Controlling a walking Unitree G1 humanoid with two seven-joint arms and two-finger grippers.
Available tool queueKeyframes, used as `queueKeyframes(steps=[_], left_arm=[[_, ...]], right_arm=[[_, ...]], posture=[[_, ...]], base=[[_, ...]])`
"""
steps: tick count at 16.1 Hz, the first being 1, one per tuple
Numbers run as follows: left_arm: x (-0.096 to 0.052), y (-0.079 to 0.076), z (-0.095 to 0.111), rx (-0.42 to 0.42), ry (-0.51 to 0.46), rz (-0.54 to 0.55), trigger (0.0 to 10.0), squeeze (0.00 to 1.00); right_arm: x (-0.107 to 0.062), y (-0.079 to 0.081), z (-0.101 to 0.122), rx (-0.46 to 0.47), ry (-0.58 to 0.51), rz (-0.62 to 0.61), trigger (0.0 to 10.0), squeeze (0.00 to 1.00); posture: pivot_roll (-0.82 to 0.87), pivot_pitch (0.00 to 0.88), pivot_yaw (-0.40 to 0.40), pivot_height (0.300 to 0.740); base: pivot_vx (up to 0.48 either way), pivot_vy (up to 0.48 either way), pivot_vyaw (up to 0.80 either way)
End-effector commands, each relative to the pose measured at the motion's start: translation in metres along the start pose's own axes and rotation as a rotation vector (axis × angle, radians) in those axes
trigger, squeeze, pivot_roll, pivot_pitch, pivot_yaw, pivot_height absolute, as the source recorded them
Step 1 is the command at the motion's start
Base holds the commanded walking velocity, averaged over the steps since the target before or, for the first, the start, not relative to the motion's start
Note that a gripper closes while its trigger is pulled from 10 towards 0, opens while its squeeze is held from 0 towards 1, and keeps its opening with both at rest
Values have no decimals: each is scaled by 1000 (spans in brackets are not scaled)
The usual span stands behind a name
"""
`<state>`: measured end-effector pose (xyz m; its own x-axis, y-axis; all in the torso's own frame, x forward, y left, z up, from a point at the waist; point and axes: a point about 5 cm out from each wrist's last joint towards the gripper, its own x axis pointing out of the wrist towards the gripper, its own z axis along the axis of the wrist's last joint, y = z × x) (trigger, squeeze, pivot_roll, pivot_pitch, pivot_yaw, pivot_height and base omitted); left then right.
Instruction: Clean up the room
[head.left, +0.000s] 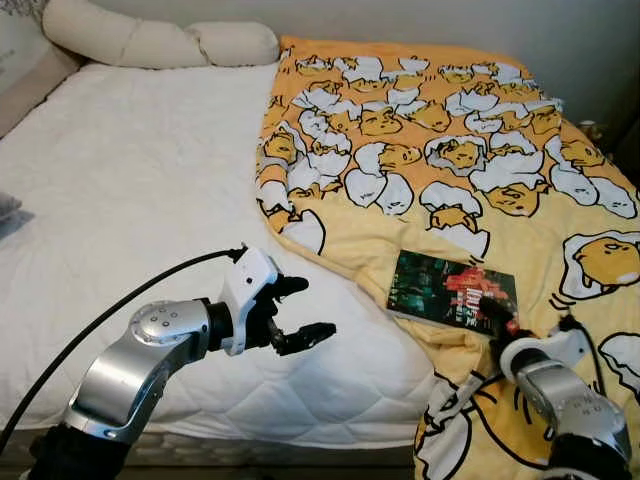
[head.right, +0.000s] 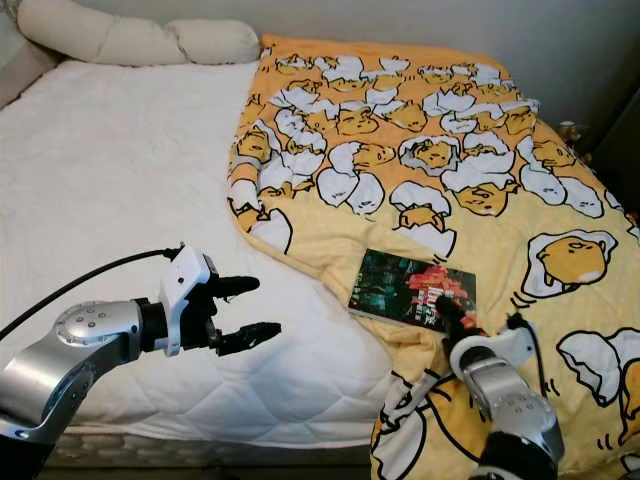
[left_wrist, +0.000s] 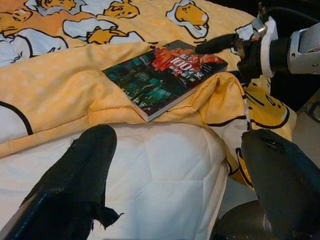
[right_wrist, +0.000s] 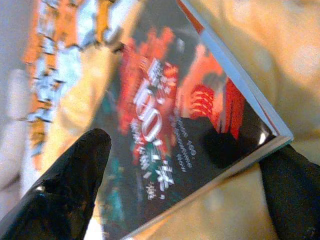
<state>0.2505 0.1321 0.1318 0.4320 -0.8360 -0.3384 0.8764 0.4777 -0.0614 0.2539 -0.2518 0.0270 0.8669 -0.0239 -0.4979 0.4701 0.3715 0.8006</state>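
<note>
Book (head.left: 452, 288) lies on yellow blanket (head.left: 420, 200) covering bed (head.left: 120, 200).

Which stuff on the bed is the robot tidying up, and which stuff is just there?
For the job:
- book, flat on the yellow blanket
- right tool, open, fingers either side of the book's near corner

Just there:
- yellow egg-print blanket, covering the bed's right half
- white mattress
- long cream pillow at the head of the bed
- left tool, open, hovering over the mattress
</note>
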Motion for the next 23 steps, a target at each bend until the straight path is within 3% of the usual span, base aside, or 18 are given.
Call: queueKeyframes(steps=[1, 5, 8, 10, 11, 12, 19, 23], left_arm=[[1, -1, 7, 40, -7, -14, 10000, 1000], [1, 0, 8, 46, -10, -8, 10000, 992], [2, 1, 7, 47, -8, -2, 10000, 980], [3, 2, 7, 51, -7, -2, 10000, 980], [3, 3, 7, 55, -7, 1, 10000, 973], [3, 4, 7, 57, -5, 4, 10000, 973], [0, 3, 4, 63, 5, 13, 10000, 961], [5, 2, 4, 66, 4, 12, 10000, 945]], right_arm=[[-1, 15, 7, -7, -34, 101, 10000, 0], [-1, 21, 13, -51, -88, 155, 10000, 0], [8, 14, 15, -50, -106, 154, 9843, 0], [14, 12, 13, -48, -104, 147, 6941, 0], [19, 12, 13, -48, -118, 144, 1020, 0], [24, 13, 13, -42, -129, 144, 0, 0], [32, 19, 24, 17, -209, 176, 0, 0], [32, 15, 28, -10, -212, 172, 0, 0]], posture=[[17, 0, -13, 740], [19, 0, -13, 740], [18, 0, -2, 740], [24, 0, 2, 740], [31, 0, 2, 740], [34, 0, 1, 740], [45, 0, -2, 740], [40, 0, -11, 740]], base=[[0, 0, 0], [0, 0, 0], [0, 0, 0], [0, 0, 0], [0, 0, 0], [0, 0, 0], [0, 0, 0], [0, 0, 0]])
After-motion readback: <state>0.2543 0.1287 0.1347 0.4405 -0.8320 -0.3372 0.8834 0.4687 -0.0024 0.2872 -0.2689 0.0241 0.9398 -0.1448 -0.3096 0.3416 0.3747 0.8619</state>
